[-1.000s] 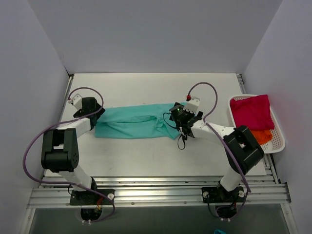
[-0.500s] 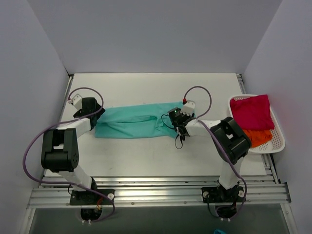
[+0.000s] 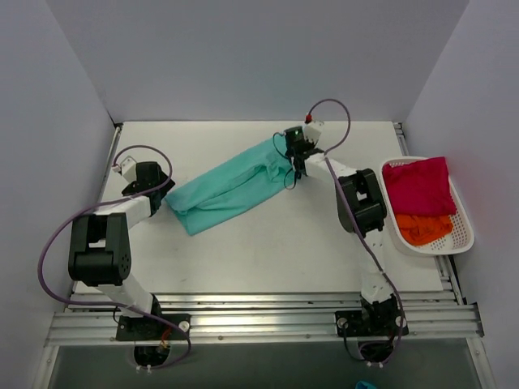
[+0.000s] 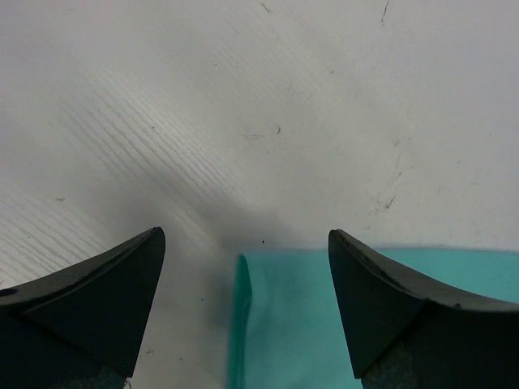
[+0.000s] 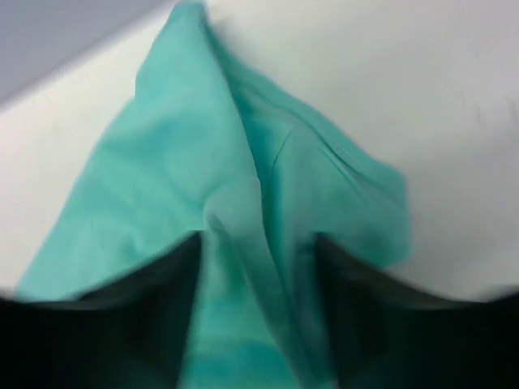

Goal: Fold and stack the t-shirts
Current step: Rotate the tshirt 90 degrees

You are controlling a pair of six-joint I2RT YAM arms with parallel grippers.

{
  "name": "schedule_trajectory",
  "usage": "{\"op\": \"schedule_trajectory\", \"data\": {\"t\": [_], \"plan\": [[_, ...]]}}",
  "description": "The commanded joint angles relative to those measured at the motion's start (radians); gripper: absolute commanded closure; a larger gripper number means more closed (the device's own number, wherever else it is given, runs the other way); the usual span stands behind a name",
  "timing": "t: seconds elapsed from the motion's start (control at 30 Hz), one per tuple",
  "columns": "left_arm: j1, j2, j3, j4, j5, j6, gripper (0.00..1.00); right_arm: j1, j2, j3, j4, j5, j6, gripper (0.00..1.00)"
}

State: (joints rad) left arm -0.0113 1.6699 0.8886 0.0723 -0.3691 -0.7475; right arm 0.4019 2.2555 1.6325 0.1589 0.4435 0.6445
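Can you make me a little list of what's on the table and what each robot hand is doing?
teal t-shirt: lies slanted across the table as a long, bunched strip
right hand: pinching the far end of the teal t-shirt
left hand: open over the shirt's other end, gripping nothing
basket: white, at the table's right side
pink t-shirt: in the basket
orange t-shirt: in the basket, beside the pink one
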Motion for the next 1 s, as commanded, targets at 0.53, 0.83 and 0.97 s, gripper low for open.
{"op": "schedule_trajectory", "data": {"t": [0.53,0.83,0.97], "plan": [[0.007,-0.024,0.015,0.038,-0.007,-0.003,0.09,0.066,-0.504,-0.304,0.074,-0.078,-0.025,0.00],[0.007,-0.036,0.003,0.043,-0.002,-0.004,0.09,0.432,-0.429,-0.523,0.225,-0.221,0.205,0.00],[0.007,-0.041,-0.005,0.047,-0.004,-0.006,0.09,0.503,-0.326,-0.531,0.281,-0.259,0.254,0.00]]}}
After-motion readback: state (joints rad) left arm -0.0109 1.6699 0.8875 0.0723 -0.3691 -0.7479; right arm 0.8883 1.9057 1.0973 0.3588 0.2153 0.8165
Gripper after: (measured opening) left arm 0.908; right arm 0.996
